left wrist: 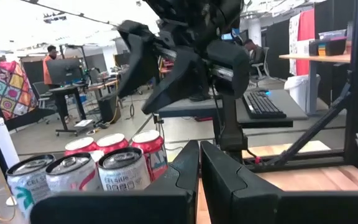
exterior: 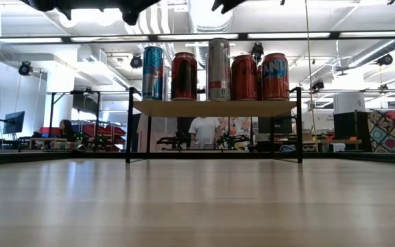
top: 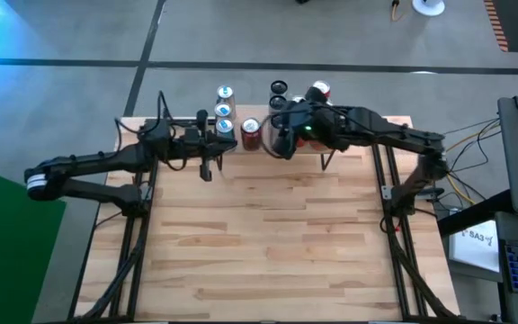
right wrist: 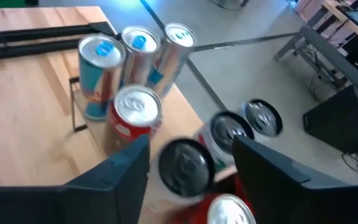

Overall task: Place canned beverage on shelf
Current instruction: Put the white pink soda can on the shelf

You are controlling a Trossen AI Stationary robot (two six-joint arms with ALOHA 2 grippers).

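Note:
The shelf [exterior: 214,108] stands on thin black legs at the table's far edge. Several cans stand upright on its plank, among them a blue one [exterior: 153,72], red ones [exterior: 184,75] and a tall silver one [exterior: 219,68]. My right gripper [right wrist: 191,146] hangs open above the shelf's right half. Its fingers are just above a black-topped can [right wrist: 185,165] and touch nothing. My left gripper [left wrist: 199,168] is shut and empty. It is held level in the air beside the shelf's left end [top: 230,144], pointing toward the right arm.
More cans crowd the shelf: a blue-topped one [right wrist: 101,68], silver ones [right wrist: 140,56], a red one [right wrist: 135,118] and black-topped ones [right wrist: 232,134]. The slatted tabletop [top: 268,234] stretches bare toward the near edge. People and desks show in the room beyond.

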